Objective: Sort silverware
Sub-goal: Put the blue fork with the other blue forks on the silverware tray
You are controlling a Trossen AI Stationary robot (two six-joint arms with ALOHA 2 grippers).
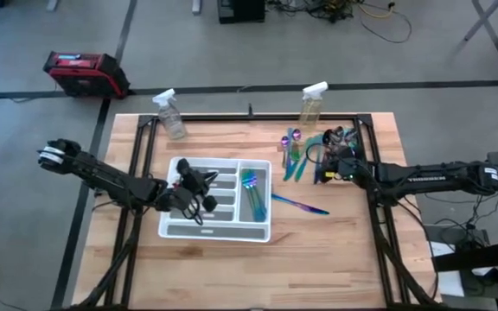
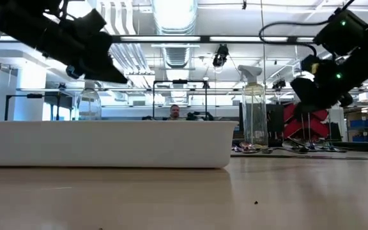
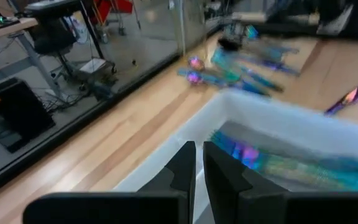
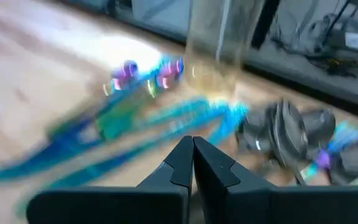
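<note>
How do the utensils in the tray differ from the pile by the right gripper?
The utensils in the tray lie lengthwise in one compartment of the white tray; the pile is scattered loose on the table. The tray holds few, the pile many. The shut right gripper hovers over the pile. Both share a teal-purple sheen.

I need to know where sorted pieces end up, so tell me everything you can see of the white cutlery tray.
The white rectangular plastic cutlery tray lies flat on the wooden table, left of centre. Dividers split it into several long slots on its left and a single lengthwise compartment on its right. The right-hand compartment holds iridescent teal-blue utensils; the other slots that show look empty. The left gripper, fingers shut, hovers over its left part. From table height its side is a plain low wall.
</note>
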